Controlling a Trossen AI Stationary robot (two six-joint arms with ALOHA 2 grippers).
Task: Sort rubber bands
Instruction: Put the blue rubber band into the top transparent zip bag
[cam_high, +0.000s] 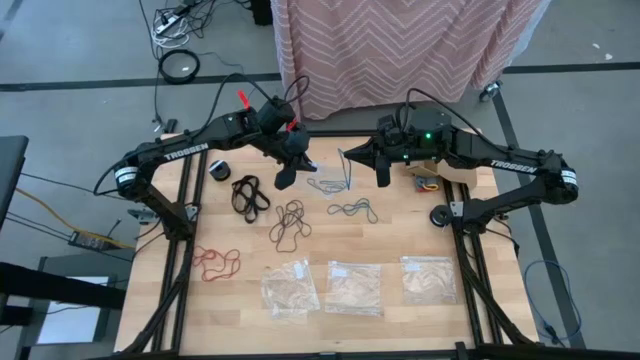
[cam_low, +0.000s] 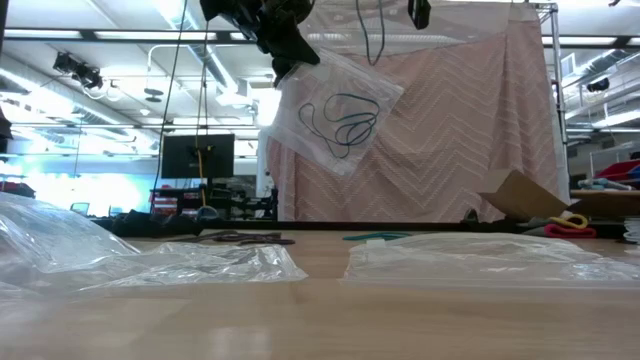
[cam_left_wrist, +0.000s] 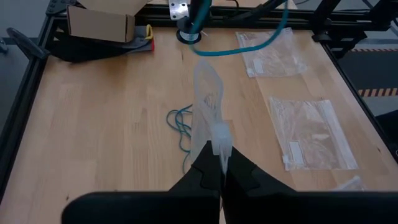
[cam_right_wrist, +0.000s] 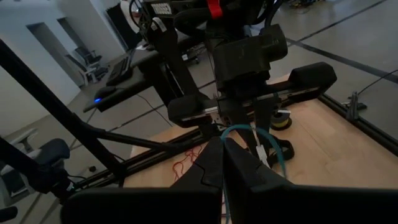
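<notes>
Robotics lab: open hall, ceiling strip lights (cam_low: 60, 50), monitor (cam_low: 197, 156), floor cables (cam_high: 180, 20).

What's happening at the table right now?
The left hand is shut on a clear plastic bag, lifted off the table. The right hand is shut on a teal rubber band facing it. Black, brown and red rubber bands lie sorted on the wood.

We note three clear plastic bags (cam_high: 352, 286) lying flat along the near edge of the wooden table (cam_high: 400, 235). A cardboard box (cam_high: 440, 168) sits at the far right; a pink patterned cloth (cam_high: 400, 40) hangs beyond.
</notes>
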